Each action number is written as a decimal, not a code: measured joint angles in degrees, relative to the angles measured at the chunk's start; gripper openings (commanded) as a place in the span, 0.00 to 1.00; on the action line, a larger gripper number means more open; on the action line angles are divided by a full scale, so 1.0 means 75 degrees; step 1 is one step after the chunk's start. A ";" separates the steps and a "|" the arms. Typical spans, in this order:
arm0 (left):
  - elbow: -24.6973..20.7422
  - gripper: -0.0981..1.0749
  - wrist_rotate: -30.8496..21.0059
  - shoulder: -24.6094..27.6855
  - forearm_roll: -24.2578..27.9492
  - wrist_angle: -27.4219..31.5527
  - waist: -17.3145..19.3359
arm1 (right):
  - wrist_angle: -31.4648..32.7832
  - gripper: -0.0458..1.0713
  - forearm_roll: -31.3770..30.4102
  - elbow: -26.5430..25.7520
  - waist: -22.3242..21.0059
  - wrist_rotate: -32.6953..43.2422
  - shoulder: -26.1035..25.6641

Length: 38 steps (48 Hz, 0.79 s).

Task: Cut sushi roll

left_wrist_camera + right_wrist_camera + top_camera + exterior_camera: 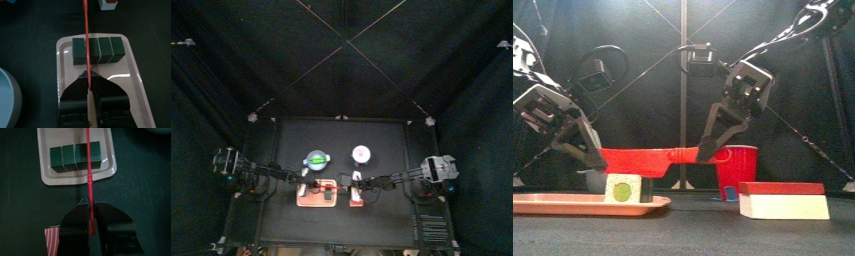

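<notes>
From the top view, the left arm comes in from the left and the right arm from the right, and both reach toward the middle of the table (pixel 291 135), meeting over the salmon-pink board (pixel 309 198) near the front edge. Behind the board stand a round pale blue dish (pixel 315 159) with a green centre and a red cup, white inside (pixel 362 153).

In the front view, the left gripper (pixel 596 157) and the right gripper (pixel 710 154) slant down toward each other, and each is closed on one end of a red knife (pixel 644 157) held level between them. The sushi roll (pixel 623 187) sits on the board just below the blade, its end showing green inside a pale wrap. A red cup (pixel 739 172) and a red-topped white block (pixel 783 200) stand to the right.

The left wrist view looks down along its pinched jaws, and the blade runs out over the roll, which appears dark green here and has grooves across it.

The right wrist view shows the same from the other side: jaws clamped on the knife, with the blade crossing the roll on the board.
</notes>
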 measured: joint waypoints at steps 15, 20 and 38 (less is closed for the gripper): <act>0.0059 0.37 0.0000 -0.0375 0.0000 0.0070 -0.0023 | -0.0012 0.42 -0.0223 -0.0035 -0.0023 0.0000 0.0012; 0.0059 0.37 0.0000 -0.0422 0.0000 0.0082 -0.0012 | -0.0012 0.42 -0.0305 -0.0059 -0.0035 0.0000 0.0012; 0.0059 0.37 0.0000 -0.0387 0.0012 0.0082 -0.0012 | -0.0012 0.42 -0.0352 -0.0059 -0.0059 0.0000 0.0023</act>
